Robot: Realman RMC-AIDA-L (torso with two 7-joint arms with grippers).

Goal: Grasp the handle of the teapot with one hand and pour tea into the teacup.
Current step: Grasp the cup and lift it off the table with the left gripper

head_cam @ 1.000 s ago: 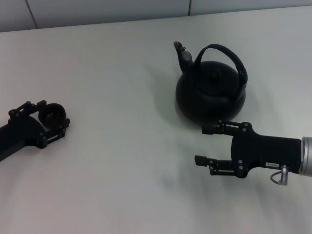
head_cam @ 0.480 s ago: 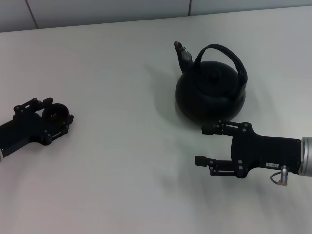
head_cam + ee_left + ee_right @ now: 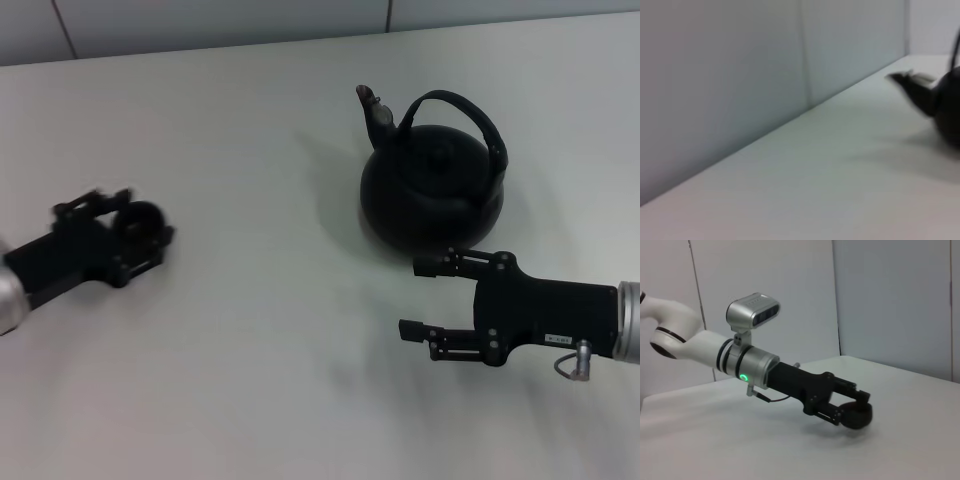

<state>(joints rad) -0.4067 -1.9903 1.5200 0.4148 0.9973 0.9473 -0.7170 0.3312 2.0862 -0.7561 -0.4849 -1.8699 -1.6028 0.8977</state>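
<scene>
Since a second ago the left end effector [image 3: 140, 228] has slid across the desk [image 3: 250, 330] toward the three o'clock side, carrying the teacup [image 3: 143, 221] with it, while the right arm has not shifted. Seen from the head view, the left end effector now sits at about nine o'clock on the desk, its fingers clenched around the little black teacup, which shows as a round dark bowl between them; the right wrist view shows the same grip, with the teacup [image 3: 856, 414] held at the tip of the left end effector [image 3: 852, 407] just above the white surface. The teapot [image 3: 432, 185] stands upright at roughly one o'clock, well apart from the teacup, its spout [image 3: 375, 112] pointing toward eleven o'clock and its handle [image 3: 470, 120] arching over the lid. The right end effector [image 3: 420, 297] hovers at about four o'clock, just on the near side of the teapot, released, its two fingers spread wide and holding nothing, their tips aimed toward nine o'clock. In the left wrist view the teapot's spout [image 3: 914, 91] and a slice of its dark body appear at the edge, with the grey wall [image 3: 740, 75] rising behind the desk.
</scene>
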